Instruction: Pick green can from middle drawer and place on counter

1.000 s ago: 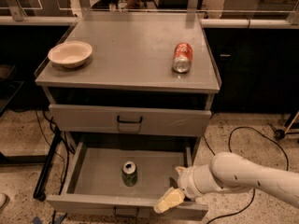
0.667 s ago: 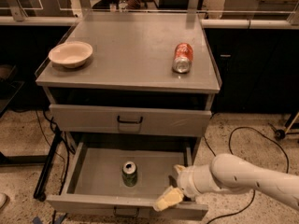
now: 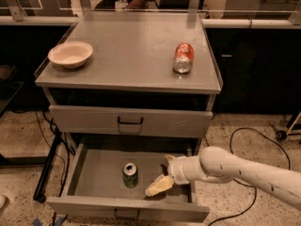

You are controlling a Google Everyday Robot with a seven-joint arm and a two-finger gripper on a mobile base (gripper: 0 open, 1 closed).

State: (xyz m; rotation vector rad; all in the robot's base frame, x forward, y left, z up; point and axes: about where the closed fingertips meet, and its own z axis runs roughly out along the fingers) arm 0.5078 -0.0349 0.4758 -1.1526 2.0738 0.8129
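Cream bowl (image 3: 70,54) on bench (image 3: 131,60) left, green can (image 3: 130,174) upright on floor of pulled-out middle drawer (image 3: 94,173), claw (image 3: 163,173) just right of it, spread apart, gripping nothing, not touching, orange-red can (image 3: 183,58) lying on bench right

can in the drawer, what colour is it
The can is green with a silver top, in the camera view; tool beside it.
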